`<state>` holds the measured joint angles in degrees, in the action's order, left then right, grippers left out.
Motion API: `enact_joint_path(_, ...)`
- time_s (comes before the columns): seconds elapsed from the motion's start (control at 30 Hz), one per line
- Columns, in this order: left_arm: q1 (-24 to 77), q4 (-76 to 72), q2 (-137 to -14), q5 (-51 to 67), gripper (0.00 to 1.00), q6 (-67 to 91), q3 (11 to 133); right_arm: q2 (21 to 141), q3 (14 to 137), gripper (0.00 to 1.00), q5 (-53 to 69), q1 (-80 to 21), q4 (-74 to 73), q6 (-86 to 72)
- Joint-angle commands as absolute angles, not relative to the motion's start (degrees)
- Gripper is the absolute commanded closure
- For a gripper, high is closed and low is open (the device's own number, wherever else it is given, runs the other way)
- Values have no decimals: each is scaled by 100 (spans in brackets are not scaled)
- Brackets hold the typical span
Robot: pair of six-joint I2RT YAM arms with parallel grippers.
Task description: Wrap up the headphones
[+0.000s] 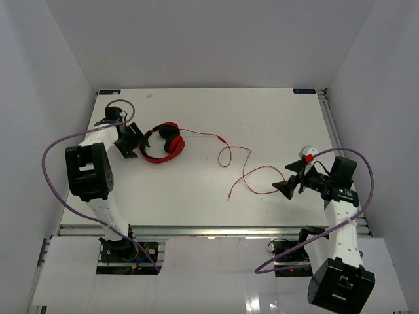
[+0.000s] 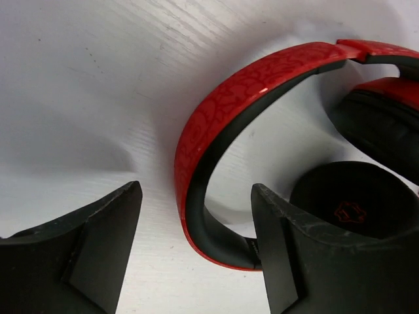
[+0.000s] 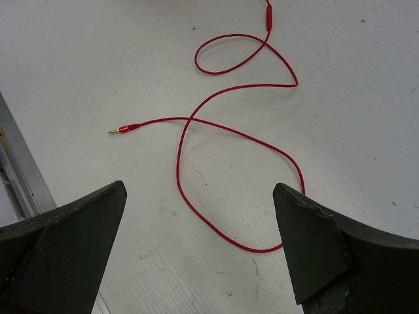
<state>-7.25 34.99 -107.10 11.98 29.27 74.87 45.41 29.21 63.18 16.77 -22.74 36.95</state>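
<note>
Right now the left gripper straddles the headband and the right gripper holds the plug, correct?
No: the right gripper is open and empty; the plug lies loose on the table ahead of it, per the right wrist view. The left gripper does straddle the headband.

A white surface (image 1: pixel 262 118) is filling the middle of the enclosure, plain pale walls (image 1: pixel 196 39) are rising on three sides, a metal rail (image 1: pixel 216 230) is running along its near edge, and soft, even light is casting faint grey shadows across it
</note>
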Motion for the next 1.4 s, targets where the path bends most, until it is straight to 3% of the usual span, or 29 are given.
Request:
enact_joint_path(0.0,-656,3700,-10837,973,27,2441,7798,4556,2988,1,6407,1644,-2180,3758)
enact_joint_path(0.6,-97,3639,-11312,141,60,1848,7852,4702,2948,1,6273,1635,-2162,3753)
enact_joint_path(0.87,-97,3586,-10944,304,98,1876,7721,4698,2927,1,6267,1635,-2229,3825)
enact_joint_path(1.1,377,3474,-9455,207,100,1980,6975,4481,3062,1,6995,1627,-3195,4932)
enact_joint_path(1.17,522,3480,-8629,211,100,2079,6707,4414,3126,1,7200,1567,-3807,5893)
enact_joint_path(1.27,767,3563,-7529,365,100,2408,6253,4256,3366,2,7188,1448,-4655,7122)
enact_joint_path(1.37,1097,3651,-6646,521,100,2767,5738,3995,3653,4,6892,1301,-4671,7186)
